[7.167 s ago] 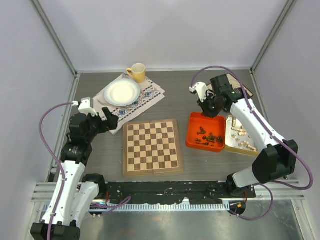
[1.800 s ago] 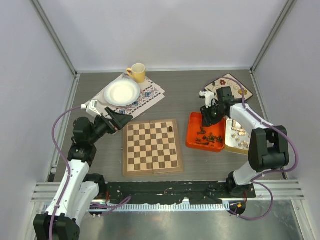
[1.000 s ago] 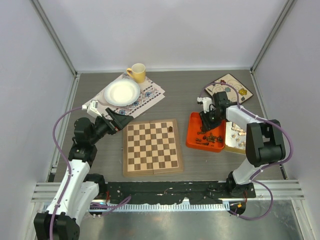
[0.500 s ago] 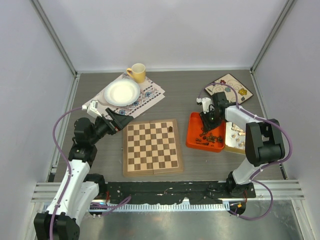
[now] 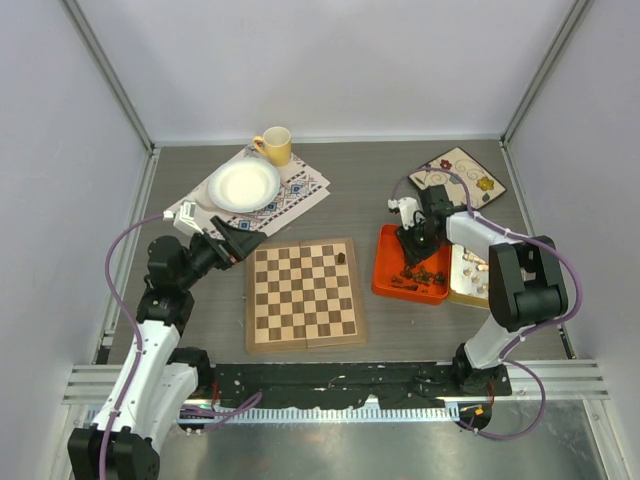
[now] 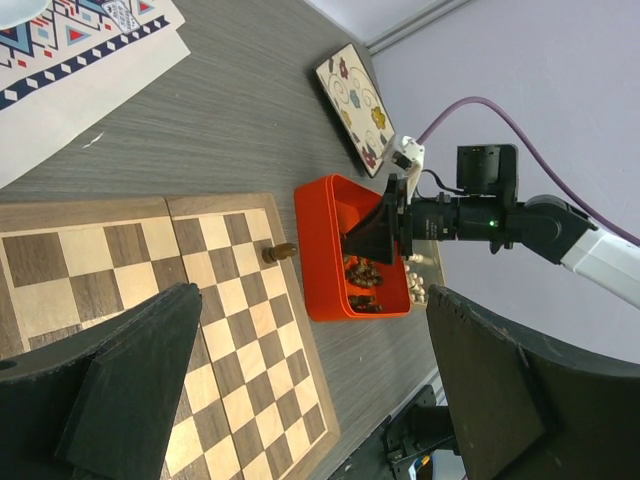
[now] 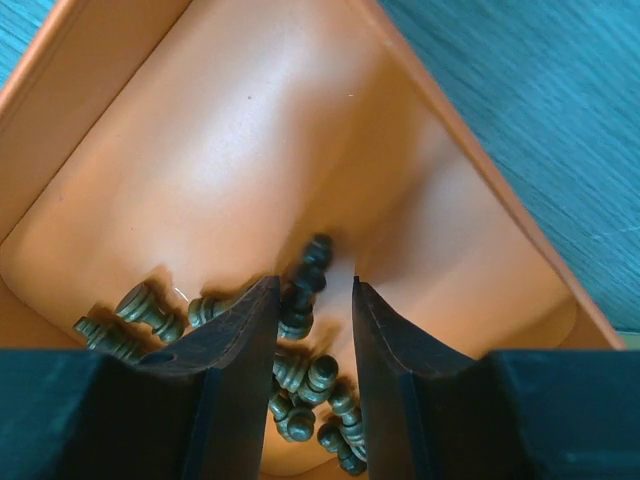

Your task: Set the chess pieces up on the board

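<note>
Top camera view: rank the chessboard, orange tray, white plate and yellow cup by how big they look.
Largest: chessboard.
Next: orange tray and white plate, which look nearly alike, so unranked.
Smallest: yellow cup.

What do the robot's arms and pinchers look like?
Both the left arm and the right arm have smooth white tube-shaped links joined by chunky black joints. A thin purple cable loops along each one. The left gripper and right gripper each have two flat black wedge-shaped fingers.

I can read no text, label, brand or number anywhere in my views; the patterned cloth bears only geometric shapes.
</note>
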Tool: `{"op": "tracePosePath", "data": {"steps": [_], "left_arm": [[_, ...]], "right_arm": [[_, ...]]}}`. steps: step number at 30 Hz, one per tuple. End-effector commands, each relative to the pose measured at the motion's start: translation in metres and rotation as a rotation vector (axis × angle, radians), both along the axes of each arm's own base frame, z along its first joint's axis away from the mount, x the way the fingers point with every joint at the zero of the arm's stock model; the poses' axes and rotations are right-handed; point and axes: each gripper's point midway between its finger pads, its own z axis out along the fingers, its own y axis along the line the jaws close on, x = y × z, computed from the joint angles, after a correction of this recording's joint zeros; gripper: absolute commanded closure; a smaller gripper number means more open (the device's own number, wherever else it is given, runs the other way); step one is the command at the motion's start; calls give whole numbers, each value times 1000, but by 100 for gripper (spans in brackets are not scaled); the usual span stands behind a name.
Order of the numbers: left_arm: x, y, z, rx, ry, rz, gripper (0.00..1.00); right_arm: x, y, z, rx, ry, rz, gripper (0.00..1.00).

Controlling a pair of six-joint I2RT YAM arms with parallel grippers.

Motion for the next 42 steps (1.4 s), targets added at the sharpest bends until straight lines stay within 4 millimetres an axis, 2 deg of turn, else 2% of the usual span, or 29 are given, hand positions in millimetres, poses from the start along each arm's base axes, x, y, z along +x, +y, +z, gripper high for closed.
{"op": "tracePosePath", "data": {"steps": [1,7,10,11,14,16,21,25,27,32,34,37,39,42], "left_arm": [[-3,-1,9,-4,-42,-9,0],[-5,-1,8,0,-40,-7,0],[-5,0,8,1,-42,-5,1],[-5,-1,7,2,-38,-7,0],[-5,0,9,4,-46,-8,0],[-6,0,10,5,-44,-8,0],[-6,0,13,20,-47,-12,0],[-8,1,17,30,-58,-10,0],[-10,0,17,24,-59,-14,0],[-15,-10,20,1,-95,-88,1],[-17,-15,22,-14,-95,-128,1],[-17,-20,25,-28,-101,-154,1],[-18,-23,25,-30,-103,-166,1],[-18,-26,24,-34,-104,-170,1]], "right_arm": [[-8,-1,-15,-75,25,61,57],[-12,2,-17,-95,29,90,55],[-10,5,-16,-80,25,87,63],[-11,10,-14,-50,29,97,70],[-6,22,-6,7,16,110,83],[2,25,2,20,-13,121,86],[20,35,14,49,-64,196,90],[20,48,25,150,-70,205,92],[19,47,28,166,-86,198,93],[20,46,63,272,-175,197,93],[17,44,63,289,-174,203,93],[11,43,49,285,-130,196,91],[15,34,35,230,-99,154,90],[21,29,26,200,-82,119,89]]}}
